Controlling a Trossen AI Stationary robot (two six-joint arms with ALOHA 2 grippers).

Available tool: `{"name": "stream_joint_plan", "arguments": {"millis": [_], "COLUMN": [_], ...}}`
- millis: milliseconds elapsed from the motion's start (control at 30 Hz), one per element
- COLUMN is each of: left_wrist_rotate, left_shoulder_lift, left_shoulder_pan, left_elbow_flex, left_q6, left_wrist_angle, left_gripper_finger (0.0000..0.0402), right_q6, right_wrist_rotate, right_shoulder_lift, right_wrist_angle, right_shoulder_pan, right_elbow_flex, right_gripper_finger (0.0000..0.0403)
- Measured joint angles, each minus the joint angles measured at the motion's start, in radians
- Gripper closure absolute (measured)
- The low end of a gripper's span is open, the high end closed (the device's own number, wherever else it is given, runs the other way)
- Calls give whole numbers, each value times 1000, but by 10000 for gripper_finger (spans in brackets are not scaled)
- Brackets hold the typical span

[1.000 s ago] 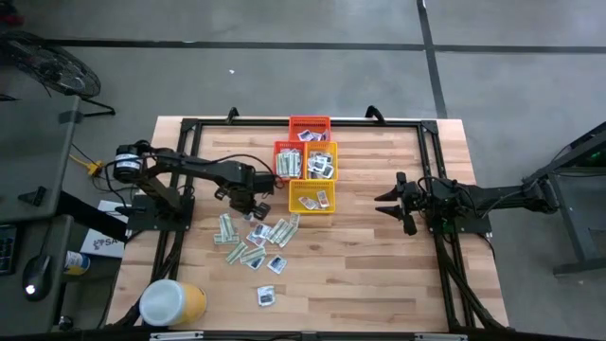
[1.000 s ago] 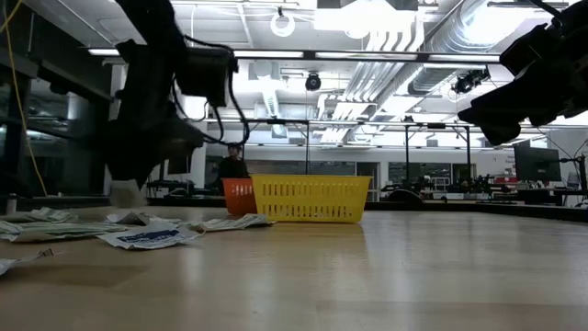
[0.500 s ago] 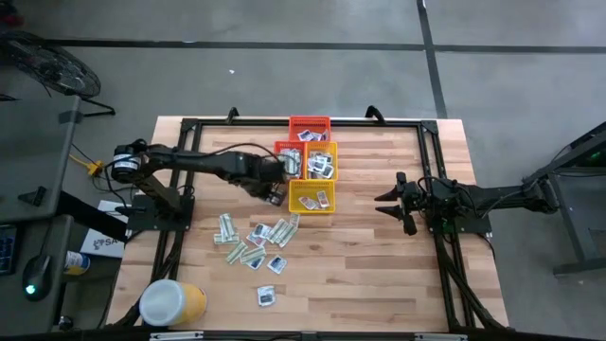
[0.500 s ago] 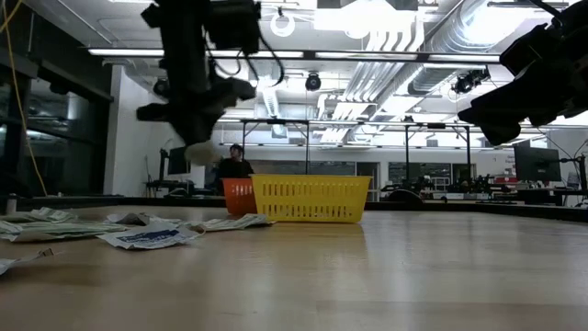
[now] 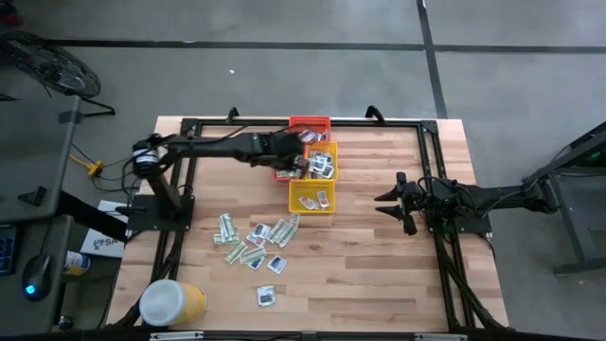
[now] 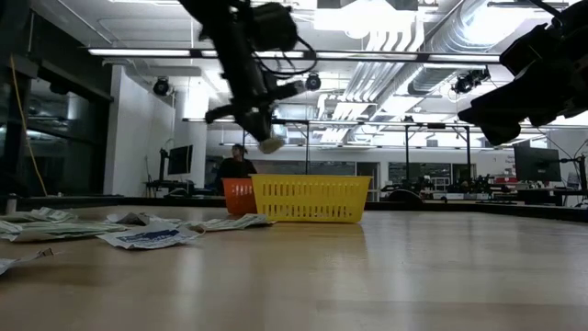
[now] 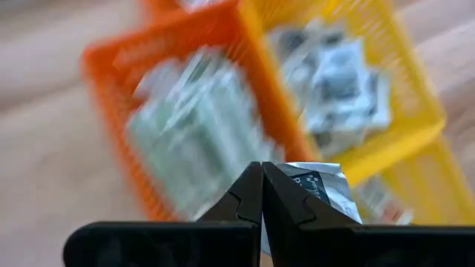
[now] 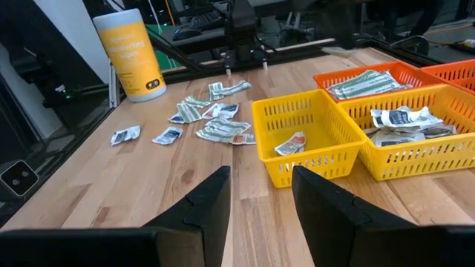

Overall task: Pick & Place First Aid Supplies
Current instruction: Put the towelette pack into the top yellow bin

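Note:
My left gripper [image 5: 301, 162] hovers over the cluster of baskets, shut on a white packet with dark blue marks [image 7: 320, 188]. Below it are an orange basket [image 7: 111, 74] of pale green strips and a yellow basket [image 7: 415, 111] of white square packets. In the low view the packet [image 6: 271, 144] hangs under the gripper [image 6: 264, 136], above the baskets. Several loose packets [image 5: 254, 238] lie flat on the wooden table near its left side. My right gripper [image 5: 397, 203] waits open at the right, with nothing between its fingers [image 8: 211, 204]. My left gripper pinches the white packet by one edge [image 7: 291, 176] between its two fingers. The fingers slant down from the table's left side. The rest of the packet sticks out to one side of the fingertips, lifted clear above the baskets.
A red basket [image 5: 310, 125] stands at the far edge, and a second yellow basket [image 5: 311, 197] holding a few packets stands nearest the pile. A yellow tub with a white lid [image 5: 171, 302] stands at the near left corner. A black frame [image 5: 429, 133] runs round the table.
My left gripper has risen from the pile of loose packets and swung toward the table's far edge and right, ending over the baskets. It has stayed shut and carried the white packet with it, lifted clear of the table.

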Motion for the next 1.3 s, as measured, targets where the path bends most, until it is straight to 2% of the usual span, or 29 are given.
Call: {"name": "stream_joint_plan", "arguments": {"millis": [333,467,800,1000,1300], "left_wrist_rotate": [-3,-1,5,8,31], "left_shoulder_lift": [254,326,389,392,392], "left_shoulder_pan": [42,42,45,45,45], "left_elbow_flex": [310,385,397,397,396], "left_q6": [320,462,624,635,654], "left_wrist_angle": [37,45,51,51,43], "left_gripper_finger": [401,401,401,398,341], "right_q6": [0,0,0,0,0], "right_wrist_rotate": [1,0,0,0,0], "right_shoulder_lift": [3,8,8,8,8], "right_wrist_angle": [1,1,1,1,1], "right_shoulder_pan": [0,0,0,0,0], "right_elbow_flex": [0,0,0,0,0], "right_gripper_finger": [263,263,263,263,263]}}
